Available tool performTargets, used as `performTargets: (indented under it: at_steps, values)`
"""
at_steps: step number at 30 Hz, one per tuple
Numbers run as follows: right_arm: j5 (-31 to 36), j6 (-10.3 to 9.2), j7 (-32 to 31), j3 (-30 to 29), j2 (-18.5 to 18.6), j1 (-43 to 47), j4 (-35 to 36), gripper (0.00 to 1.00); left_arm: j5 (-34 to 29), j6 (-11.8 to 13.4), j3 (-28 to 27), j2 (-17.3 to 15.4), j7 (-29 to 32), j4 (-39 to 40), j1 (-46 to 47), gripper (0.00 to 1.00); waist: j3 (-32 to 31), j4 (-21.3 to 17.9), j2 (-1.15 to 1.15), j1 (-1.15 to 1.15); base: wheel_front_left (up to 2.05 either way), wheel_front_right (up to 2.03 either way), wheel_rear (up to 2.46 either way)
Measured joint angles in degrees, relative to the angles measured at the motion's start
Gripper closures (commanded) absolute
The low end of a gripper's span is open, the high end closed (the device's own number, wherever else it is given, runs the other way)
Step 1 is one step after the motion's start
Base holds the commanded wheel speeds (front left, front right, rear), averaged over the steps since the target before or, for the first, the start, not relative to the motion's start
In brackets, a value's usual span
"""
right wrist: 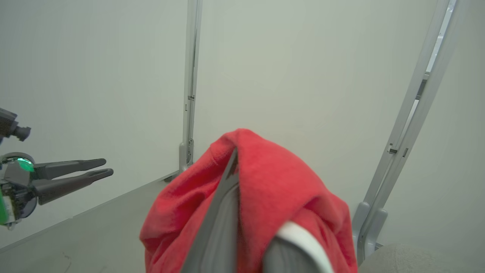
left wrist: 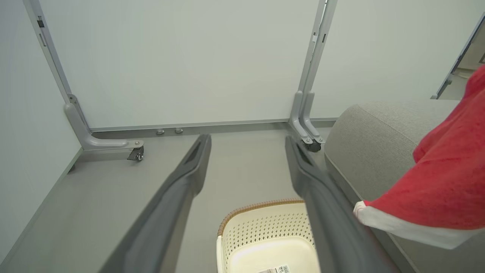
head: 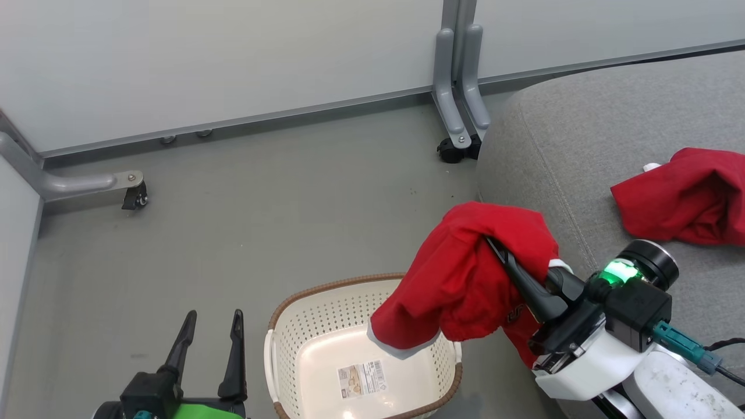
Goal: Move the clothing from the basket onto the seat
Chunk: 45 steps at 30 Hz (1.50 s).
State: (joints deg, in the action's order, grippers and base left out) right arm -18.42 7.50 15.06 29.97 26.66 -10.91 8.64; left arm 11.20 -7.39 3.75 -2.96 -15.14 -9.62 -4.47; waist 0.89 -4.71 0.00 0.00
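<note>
**Desk:** Clothing first. Where is it sitting?

**Operator:** I'm seeing one garment (head: 681,198) lying on the seat (head: 582,128), toward its right side. I'm gripping the other garment (head: 460,279) in the right gripper (head: 493,244), with the jaws clamping on the fabric. It's hanging over the far right rim of the basket (head: 317,326), just beside the seat's edge, white hem drooping lowest.

**Desk:** And the basket?

**Operator:** It's standing on the floor (head: 262,233), with its label (head: 362,377) showing on the bottom.

**Desk:** Left gripper (head: 214,315)?

**Operator:** I'm keeping it spread wide, hovering just left of the basket, fingers pointing toward the wall (head: 233,58).
</note>
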Motion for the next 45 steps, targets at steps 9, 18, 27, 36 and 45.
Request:
performTargets:
  at_steps: [9, 18, 27, 36, 45]
  values:
    - [0.49, 0.0, 0.0, -1.55, -0.86, 1.33, -0.12, 1.0, 0.89, 0.0, 1.33, 0.07, 0.01, -0.85, -1.03, 0.0, -0.05, 0.18, 0.0, 0.0, 0.0, 0.0, 0.0]
    - [0.59, 0.0, 0.0, -2.24, -1.58, 1.81, -0.18, 1.0, 1.71, 0.0, 2.14, 0.08, 0.0, -1.36, -1.05, 0.0, 0.07, -0.26, 0.0, 0.0, 0.0, 0.0, 0.0]
    - [0.91, 0.0, 0.0, -2.72, -1.57, 1.8, -0.09, 1.0, 1.76, 0.0, 3.47, 0.11, 0.01, -1.51, -1.04, 0.0, 0.3, -3.09, 0.0, 0.0, 0.0, 0.0, 0.0]
    - [0.92, 0.0, 0.0, -3.25, -1.13, 1.82, -0.09, 1.0, 1.67, 0.0, 4.01, 0.13, 0.01, -1.56, -0.95, 0.0, 0.61, -8.72, 0.0, 0.0, 0.0, 0.0, 0.0]
    - [0.99, 0.0, 0.0, -6.47, -0.62, 3.27, 0.12, 1.0, 1.53, 0.0, 4.46, 0.14, 0.0, -1.77, -0.49, 0.0, 0.95, -16.27, 0.0, 0.0, 0.0, 0.0, 0.0]
